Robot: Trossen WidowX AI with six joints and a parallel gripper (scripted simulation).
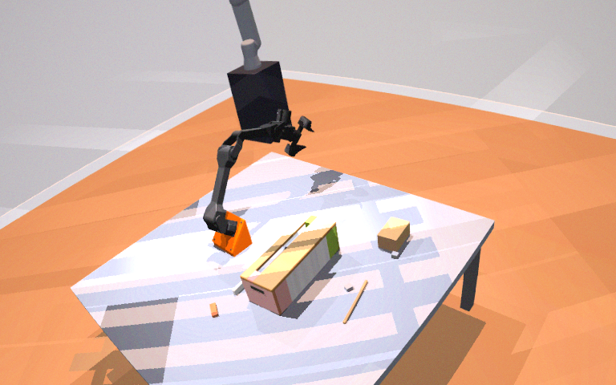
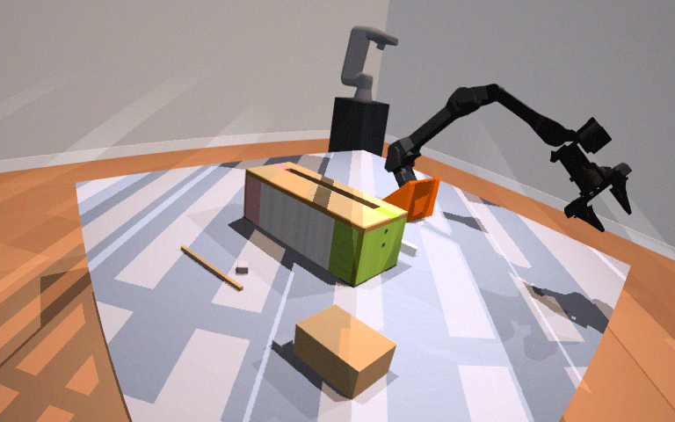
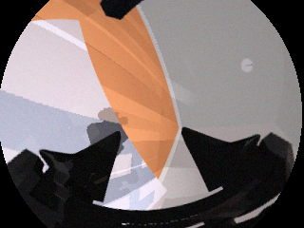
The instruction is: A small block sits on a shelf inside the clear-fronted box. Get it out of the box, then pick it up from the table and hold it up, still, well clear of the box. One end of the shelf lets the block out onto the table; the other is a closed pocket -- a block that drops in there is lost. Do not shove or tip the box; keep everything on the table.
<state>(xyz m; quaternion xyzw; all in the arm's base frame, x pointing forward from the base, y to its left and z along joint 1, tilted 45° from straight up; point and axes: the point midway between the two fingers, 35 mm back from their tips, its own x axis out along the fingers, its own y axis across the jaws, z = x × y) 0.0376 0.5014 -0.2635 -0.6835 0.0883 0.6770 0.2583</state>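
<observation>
Nearest the exterior camera, a plain tan cuboid (image 1: 393,234) (image 2: 345,347) sits on the bench (image 1: 196,353) (image 2: 174,376) (image 3: 52,62). Behind stands the slotted, wood-topped box (image 1: 297,255) (image 2: 299,224); whether the task's block is inside, I cannot tell. The black arm (image 1: 220,183) (image 2: 526,111) arches high, its gripper (image 1: 308,139) (image 2: 617,221) (image 3: 151,132) spread, angled downward.

no text, label, brand, number or sign can be read on the long box (image 1: 297,255) (image 2: 304,224) or anything near it (not one letter).
</observation>
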